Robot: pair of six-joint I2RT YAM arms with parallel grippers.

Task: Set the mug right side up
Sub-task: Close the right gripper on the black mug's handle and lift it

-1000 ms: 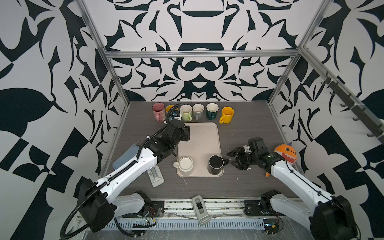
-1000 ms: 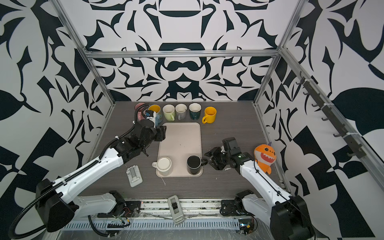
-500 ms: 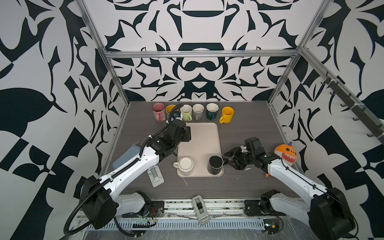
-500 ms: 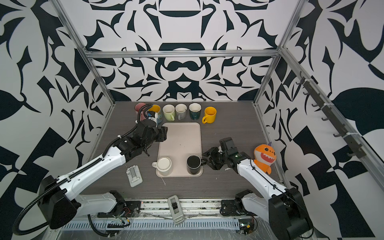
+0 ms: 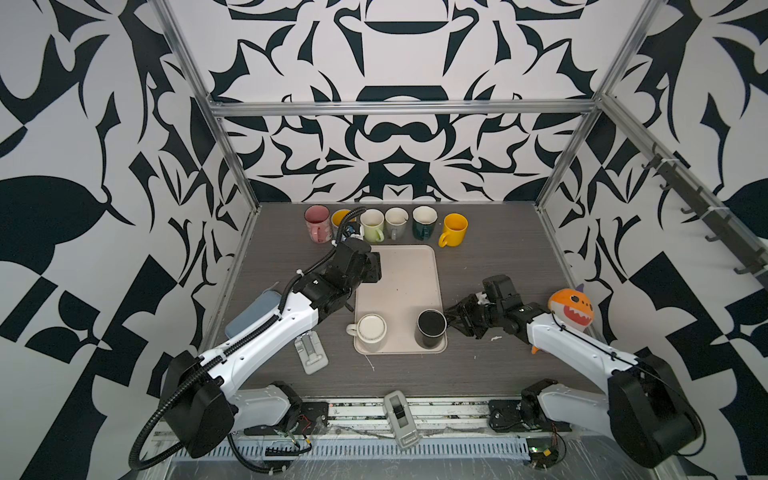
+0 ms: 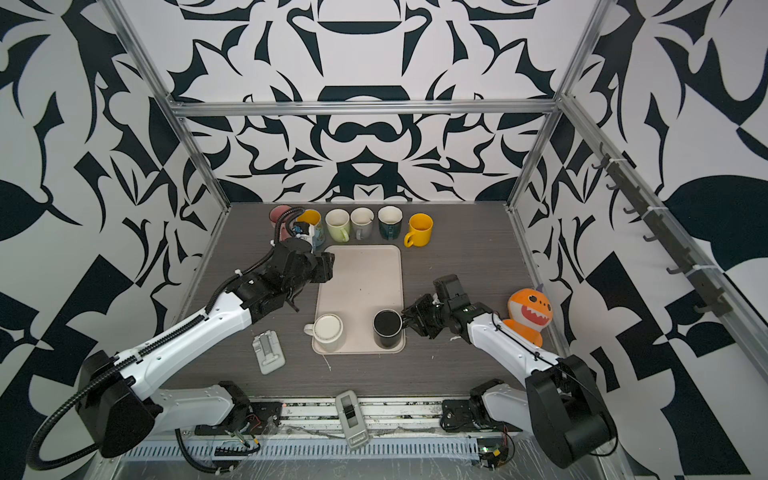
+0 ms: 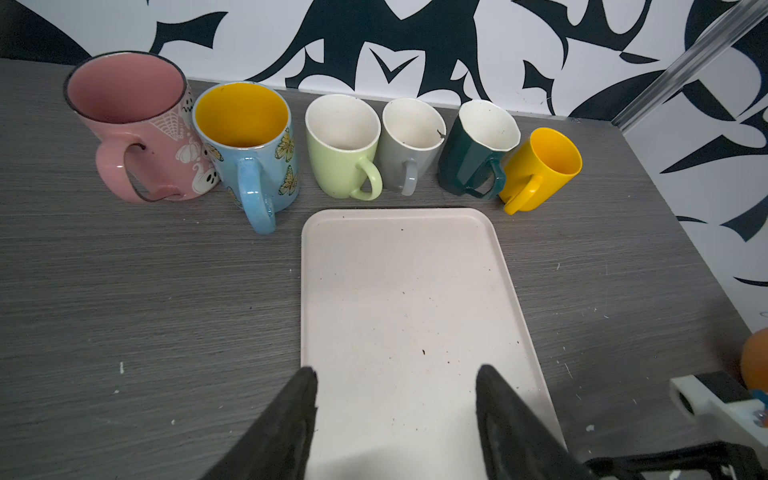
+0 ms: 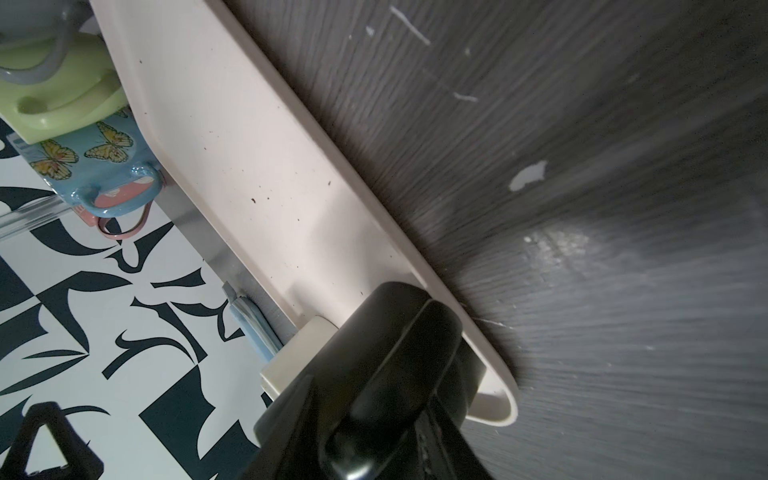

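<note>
On the near right corner of the beige tray (image 5: 399, 274), in both top views, stands the black mug (image 5: 430, 330), seemingly base-up. The right gripper (image 5: 454, 319) meets its right-facing handle, probably so as to turn the mug by it. A cream mug (image 5: 371, 330), also base-up, sits near left.

Left wrist view: the left gripper (image 7: 395, 374) hovers over the tray's bare far part, fingers apart and empty, clear of the row of upright mugs (image 7: 340, 166).

Right wrist view: the mug's handle fills the foreground. It is black on black, so whether the fingers clamp it cannot be told.
</note>
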